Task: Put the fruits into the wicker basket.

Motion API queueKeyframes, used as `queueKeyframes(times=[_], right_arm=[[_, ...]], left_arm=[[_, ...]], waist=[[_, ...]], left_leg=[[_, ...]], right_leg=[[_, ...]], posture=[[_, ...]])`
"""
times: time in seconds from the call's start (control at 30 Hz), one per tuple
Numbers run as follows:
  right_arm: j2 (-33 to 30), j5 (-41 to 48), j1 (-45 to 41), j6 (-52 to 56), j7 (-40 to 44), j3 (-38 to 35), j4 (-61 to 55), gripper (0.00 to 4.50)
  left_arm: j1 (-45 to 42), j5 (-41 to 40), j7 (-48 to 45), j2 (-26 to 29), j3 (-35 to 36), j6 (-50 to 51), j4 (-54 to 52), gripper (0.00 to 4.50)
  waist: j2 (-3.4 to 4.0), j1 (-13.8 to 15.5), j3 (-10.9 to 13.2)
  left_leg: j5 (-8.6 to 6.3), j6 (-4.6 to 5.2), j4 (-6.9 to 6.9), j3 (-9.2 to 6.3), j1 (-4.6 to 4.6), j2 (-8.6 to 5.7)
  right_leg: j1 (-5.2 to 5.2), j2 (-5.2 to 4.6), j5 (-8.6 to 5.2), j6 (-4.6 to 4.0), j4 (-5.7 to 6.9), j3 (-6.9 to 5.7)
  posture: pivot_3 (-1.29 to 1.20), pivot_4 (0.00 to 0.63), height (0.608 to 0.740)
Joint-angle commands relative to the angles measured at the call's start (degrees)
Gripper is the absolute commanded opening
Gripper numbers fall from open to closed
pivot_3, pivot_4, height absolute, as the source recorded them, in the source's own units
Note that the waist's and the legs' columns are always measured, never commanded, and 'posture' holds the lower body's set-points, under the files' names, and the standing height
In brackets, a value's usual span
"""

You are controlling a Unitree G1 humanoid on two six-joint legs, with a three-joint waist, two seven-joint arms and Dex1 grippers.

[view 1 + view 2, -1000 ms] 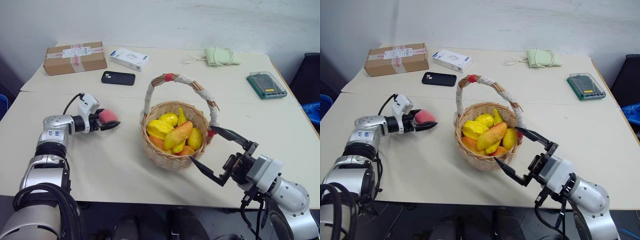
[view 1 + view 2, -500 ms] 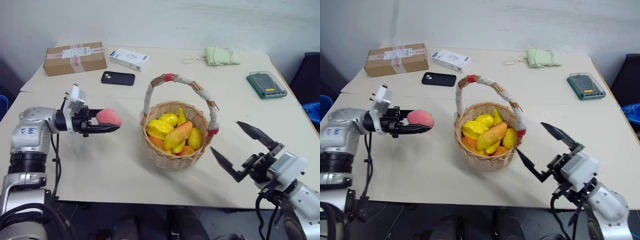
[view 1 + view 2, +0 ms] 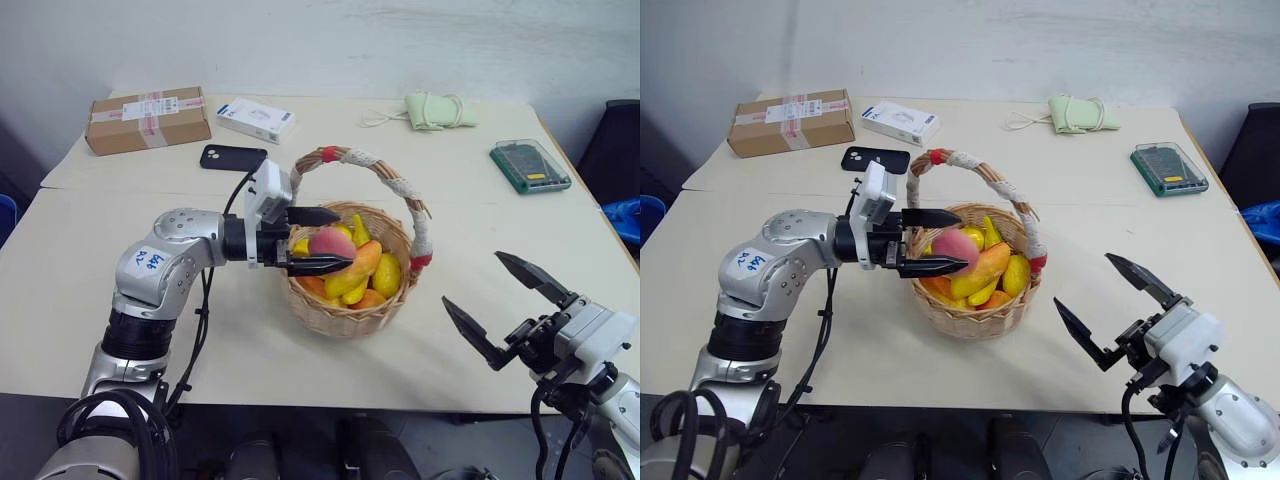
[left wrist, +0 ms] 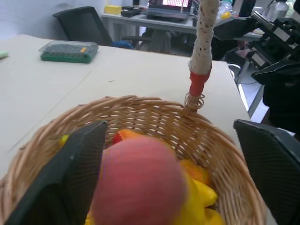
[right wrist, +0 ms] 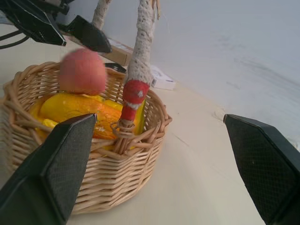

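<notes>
The left pincer (image 3: 322, 241) reaches level over the wicker basket (image 3: 345, 310), its two black fingers spread wide. The pink-red peach (image 3: 331, 243) sits between them, above the mango (image 3: 356, 271) and the yellow fruits heaped in the basket; whether either finger touches it I cannot tell. The right pincer (image 3: 503, 301) hovers wide open and empty, off to the basket's right above the desk (image 3: 250, 340).

Bright, even room light; soft shadows; the peach (image 4: 138, 180) is blurred close up.
</notes>
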Motion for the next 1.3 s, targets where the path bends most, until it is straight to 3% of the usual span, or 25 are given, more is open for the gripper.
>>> queueKeyframes(times=[0.03, 0.2, 0.37, 0.53, 0.7, 0.8, 1.13, 1.17, 1.3], right_arm=[[-0.2, 1.9, 1.0, 2.1, -1.1, -0.8, -4.2, 4.50], [-4.2, 9.5, -0.1, 10.6, -1.3, -2.9, -6.2, 4.50], [-9.6, 14.7, -8.5, 18.7, 0.5, -0.3, -2.7, 4.50], [-12.1, 15.5, -19.0, 25.9, 3.0, 5.1, 4.7, 4.50], [-12.8, 13.2, -28.0, 27.2, 8.1, 8.5, 14.5, 4.50], [-12.2, 13.5, -31.1, 26.6, 11.6, 9.2, 17.6, 3.89], [-10.3, 12.6, -33.0, 26.1, 17.0, 10.9, 19.9, 0.42], [-10.0, 12.9, -32.7, 26.0, 16.9, 10.5, 19.6, 0.18], [-7.9, 16.2, -28.8, 25.2, 13.7, 4.1, 14.6, 0.17]], left_arm=[[2.8, -5.3, -5.5, 4.2, 4.7, -0.5, -3.4, 4.46], [10.1, -6.5, -13.1, 15.0, 11.3, -4.0, -3.1, 4.46], [16.5, -9.5, -16.6, 20.3, 18.3, -4.4, -0.9, 4.46], [24.2, -10.6, -20.0, 22.0, 21.2, -6.9, -3.1, 4.46], [25.2, -13.9, -15.9, 19.5, 23.9, -6.8, -6.4, 4.46], [26.4, -14.8, -15.1, 19.5, 24.0, -6.4, -8.1, 4.50], [26.6, -15.6, -13.1, 19.5, 22.5, -6.5, -9.4, 4.50], [26.0, -15.5, -13.0, 19.4, 22.0, -6.4, -9.2, 4.50], [23.4, -16.0, -12.7, 18.5, 20.1, -6.1, -8.5, 4.50]], waist=[[0.00, -0.1, 0.0], [0.04, -0.2, 0.0], [-0.01, 0.1, 0.1], [0.00, 0.1, 0.1], [-0.03, 0.2, 0.1], [-0.01, 0.2, 0.1], [0.04, 0.1, 0.2], [0.04, 0.1, 0.2], [0.05, 0.2, 0.2]], left_leg=[[0.00, -0.01, -0.01, 0.05, 0.05, 0.01], [-0.08, 0.08, -0.03, 0.11, 0.11, 0.26], [-0.29, 0.39, -0.02, 0.16, 0.18, 0.18], [-0.34, 0.46, -0.08, 0.17, 0.15, 0.16], [-0.42, 0.60, 0.02, 0.10, -0.16, 0.14], [-0.45, 0.65, 0.01, 0.10, -0.27, 0.09], [-0.46, 0.64, 0.01, 0.11, -0.36, 0.12], [-0.46, 0.64, 0.01, 0.11, -0.35, 0.12], [-0.45, 0.64, 0.00, 0.09, -0.35, 0.11]], right_leg=[[0.01, 0.00, 0.00, 0.00, 0.01, 0.05], [0.05, -0.06, -0.02, -0.04, -0.01, 0.09], [0.10, -0.21, -0.05, -0.09, -0.04, 0.05], [0.07, -0.28, -0.06, -0.10, -0.13, 0.02], [-0.08, -0.35, -0.03, -0.05, -0.23, -0.07], [-0.13, -0.40, 0.01, 0.02, -0.28, -0.08], [-0.18, -0.39, 0.03, 0.05, -0.38, -0.12], [-0.18, -0.39, 0.03, 0.06, -0.38, -0.11], [-0.18, -0.38, 0.04, 0.06, -0.36, -0.13]], posture=[[0.00, 0.150, 0.740], [0.00, 0.150, 0.740], [0.00, 0.150, 0.740], [0.00, 0.150, 0.740], [0.00, 0.150, 0.740], [0.00, 0.150, 0.740], [0.00, 0.150, 0.740], [0.00, 0.150, 0.740], [0.00, 0.150, 0.740]])
